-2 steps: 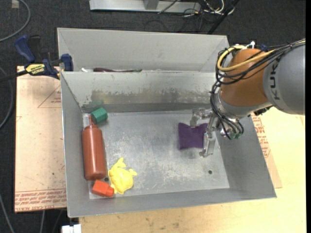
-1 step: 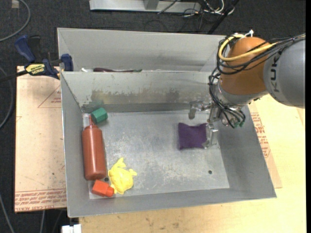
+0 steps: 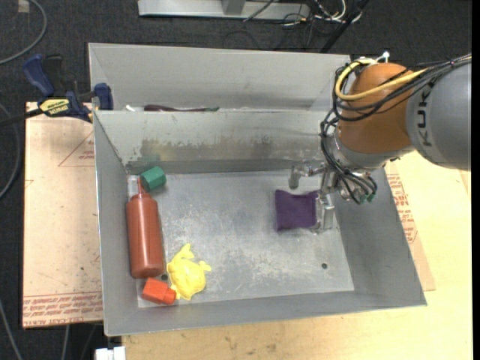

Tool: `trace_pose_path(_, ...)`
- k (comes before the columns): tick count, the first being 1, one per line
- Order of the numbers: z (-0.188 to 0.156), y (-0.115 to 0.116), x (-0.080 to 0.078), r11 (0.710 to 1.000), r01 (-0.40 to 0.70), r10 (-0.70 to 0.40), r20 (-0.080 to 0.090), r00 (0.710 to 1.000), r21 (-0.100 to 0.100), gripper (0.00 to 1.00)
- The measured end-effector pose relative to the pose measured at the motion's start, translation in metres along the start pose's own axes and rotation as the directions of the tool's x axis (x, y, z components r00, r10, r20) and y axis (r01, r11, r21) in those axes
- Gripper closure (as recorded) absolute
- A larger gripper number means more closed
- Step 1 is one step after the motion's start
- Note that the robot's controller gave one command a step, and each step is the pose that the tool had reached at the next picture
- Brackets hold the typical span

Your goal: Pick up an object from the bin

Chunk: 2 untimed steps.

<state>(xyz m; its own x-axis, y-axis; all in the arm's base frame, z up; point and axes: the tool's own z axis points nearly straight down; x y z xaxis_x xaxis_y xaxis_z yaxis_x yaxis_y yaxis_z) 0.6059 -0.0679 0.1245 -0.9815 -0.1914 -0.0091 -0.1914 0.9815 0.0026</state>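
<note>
- Camera view: the two metal fingers stand apart, released, with nothing gripped between them
- One finger reaches down at the right edge of a purple squarish pad of soft, cloth-like stuff, touching it or just beside it; which of the two cannot be told
- The other finger points left, just above the pad's top edge
- The purple squarish pad lies flat on the floor of the grey metal bin, right of the middle and near the back wall; the lower finger covers part of its right edge
- Above the fingers the wrist bears a smooth rounded orange cover wound with yellow and black cables
- A long reddish-brown plastic bottle lies on its side along the left wall, neck toward the back
- A small green block touches the bottle's neck end
- A crumpled yellow lump, soft-looking and of a kind hard to make out, lies just beside the bottle's base
- A small orange-red block sits in the front left corner, touching the yellow lump
- The bin floor is dull, scuffed and speckled
</note>
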Motion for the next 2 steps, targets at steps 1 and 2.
trace_pose_path(1, 0.0531, 0.0011, -0.0138, 0.977, -0.214, 0.214, 0.003, 0.977, 0.001, 1.00)
trace_pose_path(2, 0.0531, 0.0011, -0.0138, 0.977, -0.214, 0.214, 0.003, 0.977, 0.001, 1.00)
